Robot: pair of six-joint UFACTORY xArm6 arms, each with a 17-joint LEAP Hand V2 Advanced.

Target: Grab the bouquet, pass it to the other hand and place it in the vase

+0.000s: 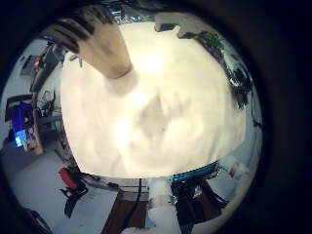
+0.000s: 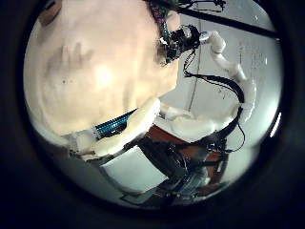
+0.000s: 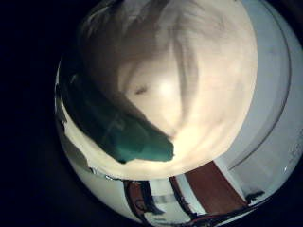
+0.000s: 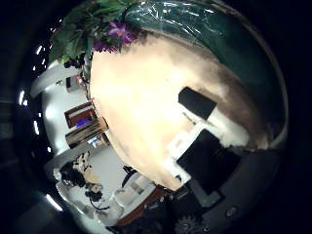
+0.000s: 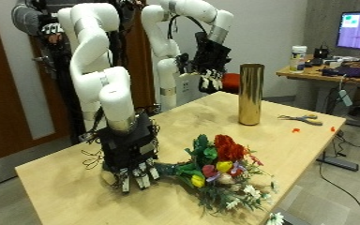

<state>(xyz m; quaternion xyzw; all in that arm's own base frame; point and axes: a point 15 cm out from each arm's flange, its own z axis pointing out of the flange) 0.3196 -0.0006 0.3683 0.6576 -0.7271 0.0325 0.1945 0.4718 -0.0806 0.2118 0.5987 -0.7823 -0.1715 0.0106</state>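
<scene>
— What is carrying everything?

— The pale wooden surface (image 5: pixel 67 159) is carrying it all, and both of my arms are coming in over its far side.

— Where is your right robot hand?

— My right robot hand (image 5: pixel 133 159) is hanging low over the near part of the surface, close to the front edge, palm down. Its fingers (image 5: pixel 141 177) are pointing down and only loosely bent, so it is standing fairly wide and gripping nothing. The fingertips are reaching the surface right at the stem end of the bouquet (image 5: pixel 220 171); I cannot tell whether they are touching the stems.

— And the bouquet itself?

— It is lying flat on the surface near the front edge, just beside my right robot hand, with its red, yellow and purple blooms and green leaves fanning out toward the front corner. In my right thumb side palm view the leaves and a purple flower (image 4: pixel 121 31) are showing close by, beside my own fingers.

— What about your left robot hand?

— My left robot hand (image 5: pixel 211 64) is hovering high above the far edge, well apart from the bouquet, fingers hanging relaxed and holding nothing.

— And the vase?

— The tall gold vase (image 5: pixel 250 94) is standing upright near the far edge, just beside my left robot hand; my left little finger side palm view is looking down on it (image 1: pixel 105 46).
</scene>
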